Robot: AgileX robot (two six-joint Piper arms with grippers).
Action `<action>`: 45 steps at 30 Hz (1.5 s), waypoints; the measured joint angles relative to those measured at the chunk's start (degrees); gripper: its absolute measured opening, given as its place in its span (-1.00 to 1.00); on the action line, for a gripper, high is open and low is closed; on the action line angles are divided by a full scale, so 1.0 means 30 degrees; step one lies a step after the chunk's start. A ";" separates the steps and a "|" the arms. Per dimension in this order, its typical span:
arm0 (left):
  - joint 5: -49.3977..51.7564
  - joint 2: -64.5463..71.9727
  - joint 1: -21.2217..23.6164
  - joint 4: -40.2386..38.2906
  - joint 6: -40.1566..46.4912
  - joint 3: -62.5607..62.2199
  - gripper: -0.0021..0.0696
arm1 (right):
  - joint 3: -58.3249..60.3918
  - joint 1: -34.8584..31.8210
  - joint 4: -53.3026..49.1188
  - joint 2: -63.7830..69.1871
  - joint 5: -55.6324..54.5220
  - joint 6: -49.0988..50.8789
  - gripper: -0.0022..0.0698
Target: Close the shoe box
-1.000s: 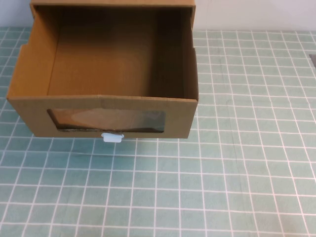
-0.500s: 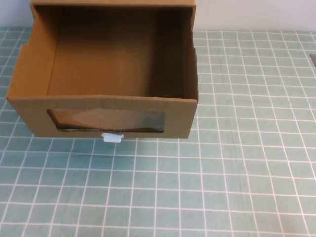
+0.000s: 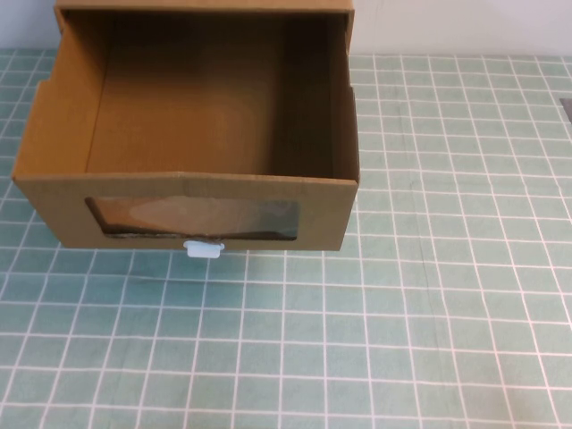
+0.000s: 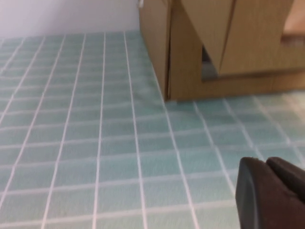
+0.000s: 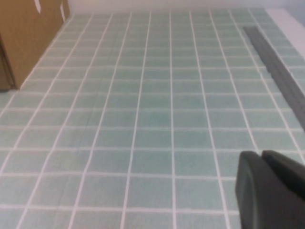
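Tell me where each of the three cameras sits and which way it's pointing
High view: raised on the robot's side, angled down at the open shoe box on the grid mat; no arm shows.
Left wrist view: low over the mat, facing the box's side; left hand in the corner.
Right wrist view: low over bare mat, box at the edge; right hand in the corner.
All three share box and mat.

The box (image 3: 188,143) is plain brown cardboard, darker brown inside, with a clear window (image 3: 192,217) in its front and a small white tab (image 3: 203,248) just below. The mat (image 3: 429,304) under it is pale green, ruled with a white grid. The left gripper (image 4: 269,193) and right gripper (image 5: 269,191) are both black, low over the mat. A grey strip (image 5: 276,67) crosses the mat's edge.
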 joint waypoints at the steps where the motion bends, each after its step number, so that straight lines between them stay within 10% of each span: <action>1: -0.0329 0.0000 0.0000 0.0000 -0.0287 0.0000 -0.96 | 0.0000 0.0000 0.0036 0.0000 -0.0536 0.0000 -0.98; 30: -1.6816 0.0000 0.0000 -0.0087 -0.2099 -0.0051 -0.96 | -0.0051 0.0000 0.0938 0.0000 -1.8466 0.1951 -0.98; 45: -1.2923 0.4766 0.0000 -0.0132 -0.2233 -1.0549 -0.96 | -1.5789 0.0000 0.0806 0.4420 -0.5275 0.4848 -0.98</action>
